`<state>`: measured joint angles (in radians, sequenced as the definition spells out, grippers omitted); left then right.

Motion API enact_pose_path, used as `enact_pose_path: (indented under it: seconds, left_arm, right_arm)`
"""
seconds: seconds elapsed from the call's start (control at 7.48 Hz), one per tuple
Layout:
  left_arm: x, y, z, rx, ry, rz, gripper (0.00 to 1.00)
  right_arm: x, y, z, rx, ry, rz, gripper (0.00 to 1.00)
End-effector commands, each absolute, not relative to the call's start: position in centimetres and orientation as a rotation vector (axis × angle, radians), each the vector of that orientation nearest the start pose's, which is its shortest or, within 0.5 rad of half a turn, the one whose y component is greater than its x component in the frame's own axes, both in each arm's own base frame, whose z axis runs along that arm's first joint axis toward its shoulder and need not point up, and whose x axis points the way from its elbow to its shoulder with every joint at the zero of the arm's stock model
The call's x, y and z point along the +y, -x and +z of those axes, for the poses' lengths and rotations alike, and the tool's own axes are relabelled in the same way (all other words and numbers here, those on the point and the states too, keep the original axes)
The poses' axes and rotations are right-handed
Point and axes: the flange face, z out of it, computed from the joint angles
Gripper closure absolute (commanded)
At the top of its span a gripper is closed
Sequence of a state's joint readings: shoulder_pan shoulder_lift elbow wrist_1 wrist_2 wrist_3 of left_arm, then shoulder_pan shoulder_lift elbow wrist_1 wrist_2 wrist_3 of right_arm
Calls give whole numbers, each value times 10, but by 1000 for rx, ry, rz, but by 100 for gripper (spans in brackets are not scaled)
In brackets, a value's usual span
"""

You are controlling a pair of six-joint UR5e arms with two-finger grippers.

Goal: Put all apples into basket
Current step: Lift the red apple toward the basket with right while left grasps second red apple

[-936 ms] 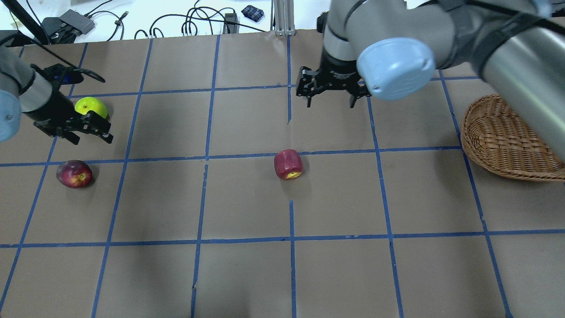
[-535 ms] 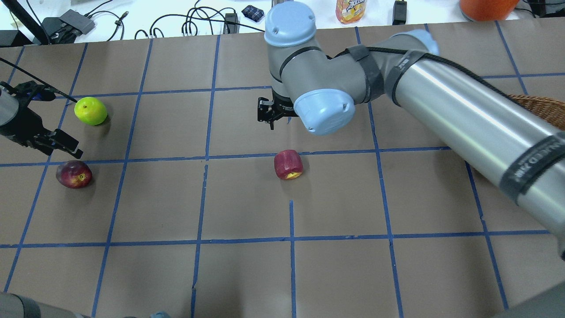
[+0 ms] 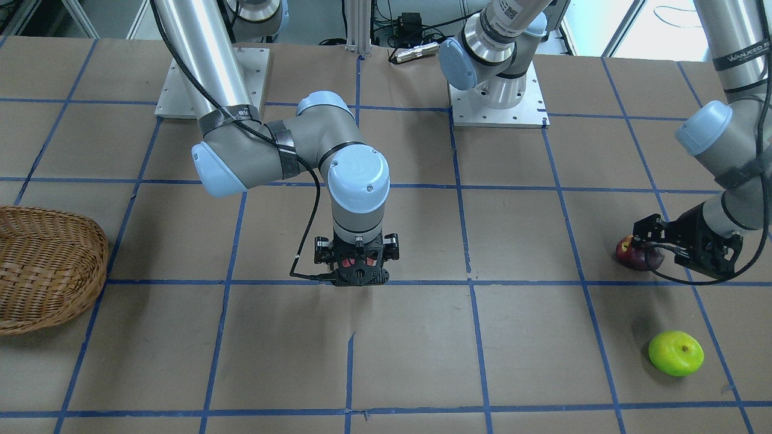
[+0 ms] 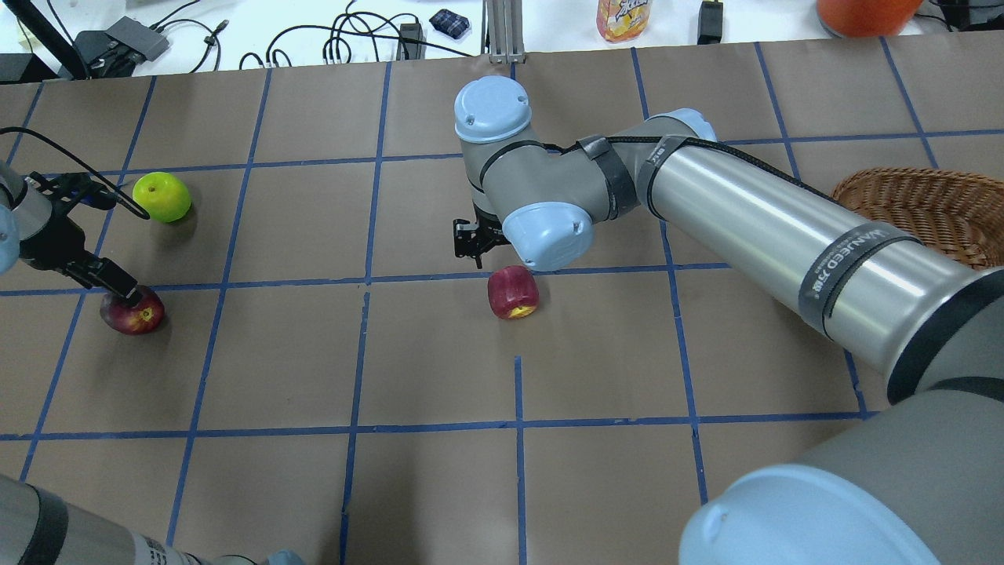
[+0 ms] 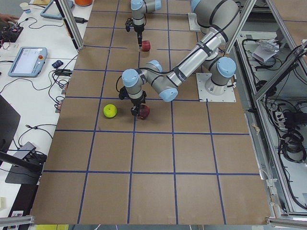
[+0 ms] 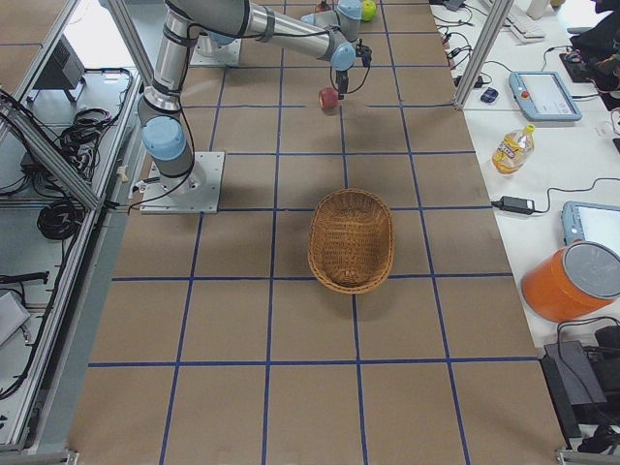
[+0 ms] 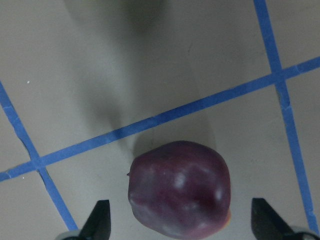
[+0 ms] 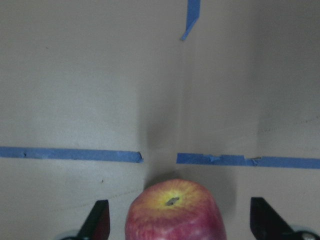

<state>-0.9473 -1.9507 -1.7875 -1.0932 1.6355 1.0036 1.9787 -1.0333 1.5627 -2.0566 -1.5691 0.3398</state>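
Between the fingertips of the left pincer (image 7: 181, 224), which stand wide apart, sits the dark maroon apple (image 7: 180, 195) on the counter (image 4: 439, 486), w/ a clear gap on each side, so nothing is gripped. A blue tape line (image 7: 150, 125) runs just beyond this apple. The right pincer (image 8: 182, 224) is wide apart too, pointing down near the counter's middle. In its wrist view the streaky red apple (image 8: 172, 215) shows between the two tips, yellowish end up, not touched by either one. Whether the tips are already down at apple level I cannot tell. The lime green apple (image 4: 161, 196) lies near the maroon one, on the side farther from the robot, approx. one tape square away, free of both arms. The wicker basket (image 4: 910, 208) stands at the robot's right end of the counter, well apart from all 3 apples, which lie outside it on the brown paper.
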Motion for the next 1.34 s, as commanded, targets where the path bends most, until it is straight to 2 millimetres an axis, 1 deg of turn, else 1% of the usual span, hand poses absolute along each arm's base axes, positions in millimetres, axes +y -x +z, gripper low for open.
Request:
enact_pose_path:
  seconds: [0.0,0.13,0.27,0.4,0.53,0.67,0.8,0.94,1.07,1.2]
  left_arm:
    - [-534,-228,211,3142,-600,235,0]
    - [-534,-228,201,3161,-572,265,0]
    - [-535,-228,196,3166,-571,274,0]
    - [-536,-229,192,3166,-569,278,0]
    - [-535,-230,184,3173,-547,300,0]
    - [-536,-230,185,3175,-534,297,4]
    - [-539,-232,194,3169,-439,289,36]
    - [-538,-225,206,3176,-338,307,76]
    - [-534,-216,220,3193,-333,349,92]
    - [-531,-199,238,3219,-221,382,92]
  right_arm:
    - [-516,-386,204,3173,178,140,0]
    - [-510,-384,206,3169,192,122,0]
    - [-511,-385,206,3165,197,114,4]
    - [-511,-385,204,3164,216,119,33]
    - [-511,-385,206,3162,231,114,48]
    - [-515,-381,215,3160,236,95,55]
    - [-512,-372,241,3155,228,53,57]
    - [-515,-345,280,3162,161,25,59]
    - [-538,-276,316,3182,2,4,59]
    - [-558,-197,332,3253,14,12,62]
